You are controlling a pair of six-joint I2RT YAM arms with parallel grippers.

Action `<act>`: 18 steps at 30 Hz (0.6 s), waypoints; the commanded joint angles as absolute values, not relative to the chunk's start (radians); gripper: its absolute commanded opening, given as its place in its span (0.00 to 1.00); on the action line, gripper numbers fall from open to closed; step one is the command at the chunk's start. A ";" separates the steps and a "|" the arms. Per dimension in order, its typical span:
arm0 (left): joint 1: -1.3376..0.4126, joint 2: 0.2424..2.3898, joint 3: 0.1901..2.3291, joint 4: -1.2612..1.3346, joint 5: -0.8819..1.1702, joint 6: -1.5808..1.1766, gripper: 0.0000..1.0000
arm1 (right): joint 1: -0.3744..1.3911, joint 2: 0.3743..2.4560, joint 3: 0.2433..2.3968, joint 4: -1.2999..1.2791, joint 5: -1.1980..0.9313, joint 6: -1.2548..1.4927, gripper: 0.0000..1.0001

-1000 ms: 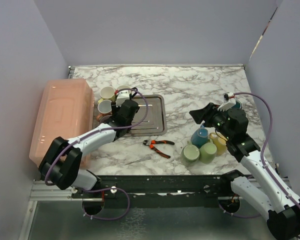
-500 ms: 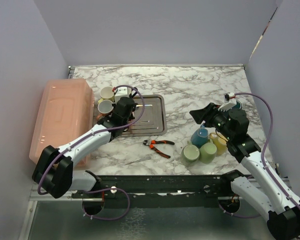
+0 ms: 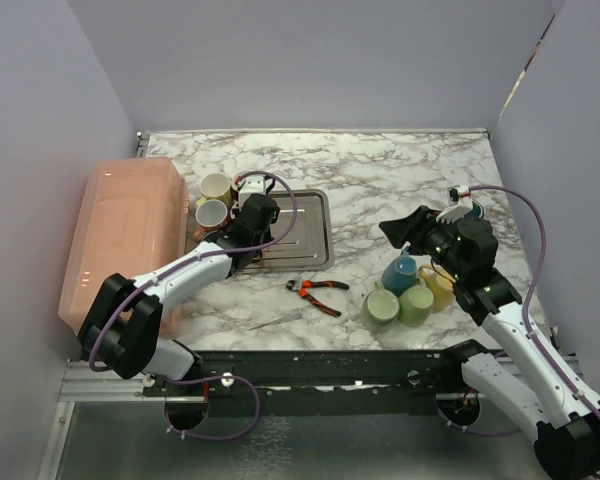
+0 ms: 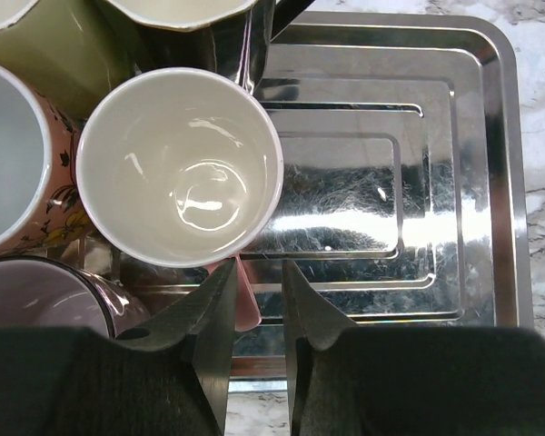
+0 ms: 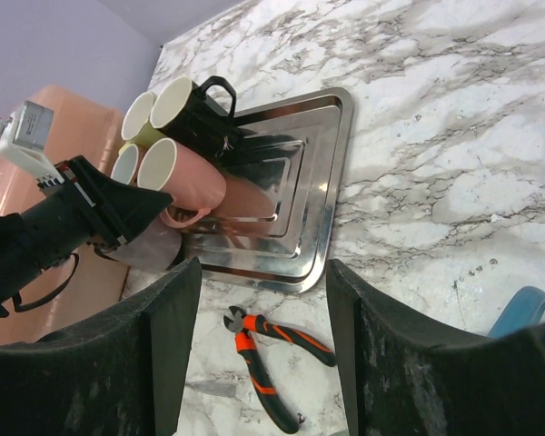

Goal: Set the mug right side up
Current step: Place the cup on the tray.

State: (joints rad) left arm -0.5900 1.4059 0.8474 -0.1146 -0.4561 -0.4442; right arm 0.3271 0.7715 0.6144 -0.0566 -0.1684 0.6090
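The mug (image 4: pixel 180 168) is pink with a white interior. It lies on its side on the metal tray (image 4: pixel 454 182), just ahead of the left gripper (image 4: pixel 258 270) and offset toward that gripper's left finger. Its mouth faces back at the left wrist camera, so its long axis appears to run roughly along the gripper's line of approach.

The mug's handle (image 4: pixel 247 295) sits in the gap between the left gripper's fingers. The jaws are narrowly parted. The handle lies against the left finger, and bare tray shows beside the right finger, so no firm pinch is evident.

A floral mug (image 4: pixel 18 154) and a lilac mug (image 4: pixel 36 291) crowd the left-finger side. The right-finger side is bare tray.

The right gripper (image 5: pixel 262 265) is spread wide and holds nothing. The mug lies well ahead of it, beyond the pliers (image 5: pixel 268 359).

The left arm is the nearer one. Righting the mug probably requires closing on the handle, then rotating the mouth upward.
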 commanded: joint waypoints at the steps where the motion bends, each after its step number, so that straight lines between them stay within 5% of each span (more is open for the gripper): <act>1: -0.580 1.437 0.881 -0.142 -0.515 -0.417 0.27 | 0.326 0.777 0.636 -0.081 -0.143 0.600 0.61; 18: -0.548 1.450 0.907 -0.185 -0.598 -0.422 0.27 | 0.325 0.788 0.639 -0.081 -0.144 0.607 0.61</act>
